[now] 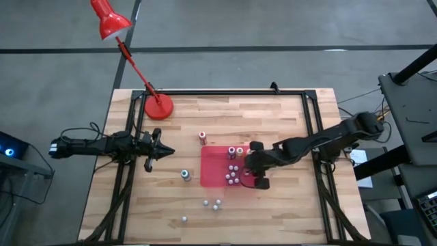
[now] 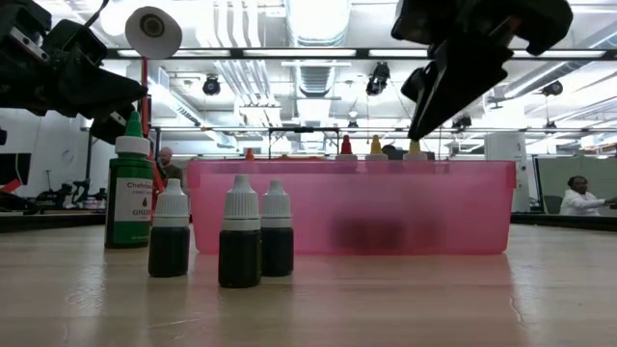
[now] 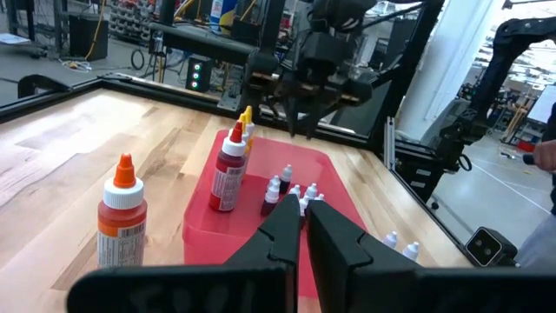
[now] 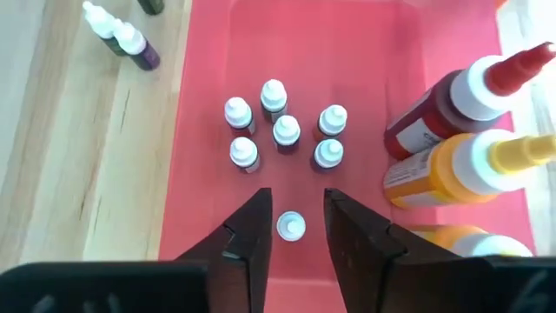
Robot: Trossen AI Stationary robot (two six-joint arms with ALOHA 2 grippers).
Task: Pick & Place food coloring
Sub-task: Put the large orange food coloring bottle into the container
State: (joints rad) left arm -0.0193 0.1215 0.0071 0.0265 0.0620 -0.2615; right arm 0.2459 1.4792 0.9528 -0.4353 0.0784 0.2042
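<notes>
Food coloring [image 4: 281,130] — small white-capped bottles — is sitting clustered inside the red tray [image 4: 365,52], w/ one more small bottle [image 4: 290,226] standing between the right gripper [image 4: 294,228] jaws, which are apart and not touching it. In the high view that gripper is hovering over the tray's right edge, centre-right of frame. Left gripper [image 1: 166,152] is waiting left of centre above the table [image 1: 287,212], jaws together. Three dark bottles [image 2: 223,233] are standing outside the tray — lower left in the low view.

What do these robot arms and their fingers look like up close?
Both arms are dark, nearly black, built of jointed segments with cables trailing from them. The left arm tapers to a narrow pointed tip; the right arm looks chunkier. Each ends in two flat, angular black fingers, matte plastic-looking blades without visible markings.
</notes>
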